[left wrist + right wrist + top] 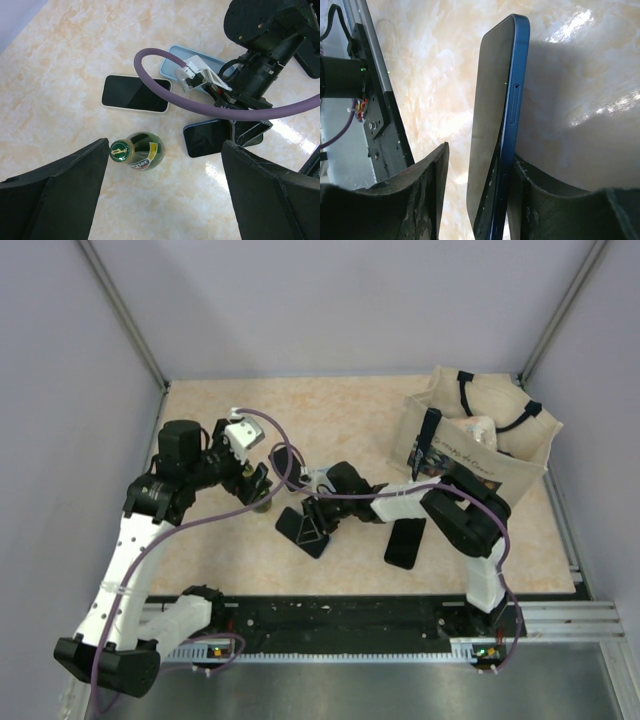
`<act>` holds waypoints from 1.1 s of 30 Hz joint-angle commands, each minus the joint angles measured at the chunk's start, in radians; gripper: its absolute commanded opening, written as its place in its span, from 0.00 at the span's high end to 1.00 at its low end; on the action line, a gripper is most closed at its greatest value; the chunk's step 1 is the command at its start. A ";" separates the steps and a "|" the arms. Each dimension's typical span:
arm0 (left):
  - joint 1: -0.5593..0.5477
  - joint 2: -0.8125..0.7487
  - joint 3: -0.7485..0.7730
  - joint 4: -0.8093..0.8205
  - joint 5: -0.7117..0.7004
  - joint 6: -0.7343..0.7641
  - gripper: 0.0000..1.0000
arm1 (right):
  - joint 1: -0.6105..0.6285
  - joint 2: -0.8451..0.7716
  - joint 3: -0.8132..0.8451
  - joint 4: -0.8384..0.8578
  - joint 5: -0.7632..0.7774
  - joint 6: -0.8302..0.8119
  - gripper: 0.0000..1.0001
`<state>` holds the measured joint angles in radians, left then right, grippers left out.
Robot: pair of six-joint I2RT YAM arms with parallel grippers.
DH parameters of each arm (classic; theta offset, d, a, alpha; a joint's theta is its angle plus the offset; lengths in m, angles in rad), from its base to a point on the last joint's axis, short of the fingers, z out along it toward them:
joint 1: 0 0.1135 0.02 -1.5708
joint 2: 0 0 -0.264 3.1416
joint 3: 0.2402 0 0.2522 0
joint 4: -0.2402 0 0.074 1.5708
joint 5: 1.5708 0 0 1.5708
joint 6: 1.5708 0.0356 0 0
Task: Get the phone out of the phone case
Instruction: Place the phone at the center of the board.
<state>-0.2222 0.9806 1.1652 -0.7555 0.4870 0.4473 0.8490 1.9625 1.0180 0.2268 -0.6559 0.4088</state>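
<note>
A blue-edged phone [495,125] lies nearly flat between the fingers of my right gripper [480,155]. It leans on the right finger [545,200], and a clear gap separates it from the left finger [420,190]; the jaws are parted. In the left wrist view the same phone [207,139] sits bare on the table at the right gripper's fingertips [250,132]. The pale blue phone case [192,65] lies beyond it, partly hidden by a purple cable [165,97] and the right wrist. My left gripper [165,200] hangs wide open above the table, holding nothing.
A green glass bottle [137,150] stands by the left gripper's left finger. A white-edged phone [135,93] lies flat behind it. A black phone [405,543] lies near the right arm's base. A beige tote bag [480,440] occupies the back right corner.
</note>
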 commanded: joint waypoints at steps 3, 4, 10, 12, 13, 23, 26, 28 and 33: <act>0.006 -0.028 -0.002 0.028 0.025 0.004 0.01 | 0.010 -0.040 0.030 -0.073 0.075 -0.074 0.51; 0.006 -0.029 0.001 0.027 0.024 0.004 0.01 | 0.010 -0.042 0.031 -0.079 0.081 -0.080 0.50; 0.006 -0.033 0.010 0.021 0.012 0.008 0.01 | 0.013 -0.088 0.031 -0.118 0.128 -0.131 0.48; 0.006 -0.033 0.014 0.019 0.009 0.011 0.01 | 0.013 -0.100 0.033 -0.133 0.144 -0.148 0.47; 0.006 -0.033 0.016 0.019 0.007 0.011 0.01 | 0.015 -0.106 0.034 -0.142 0.153 -0.154 0.47; 0.006 -0.039 0.044 0.012 0.007 -0.004 0.01 | 0.018 -0.197 0.050 -0.214 0.223 -0.237 0.45; 0.006 -0.040 0.056 0.012 0.007 -0.007 0.01 | 0.018 -0.227 0.065 -0.224 0.265 -0.268 0.44; 0.006 -0.042 0.063 0.008 0.010 -0.012 0.01 | 0.015 -0.240 0.086 -0.254 0.298 -0.291 0.45; 0.006 -0.048 0.080 0.005 0.010 -0.035 0.01 | -0.024 -0.208 0.178 -0.299 0.358 -0.323 0.44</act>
<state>-0.2222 0.9615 1.1965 -0.7639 0.4889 0.4419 0.8471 1.7718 1.0912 -0.0414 -0.3706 0.1379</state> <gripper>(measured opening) 0.991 0.554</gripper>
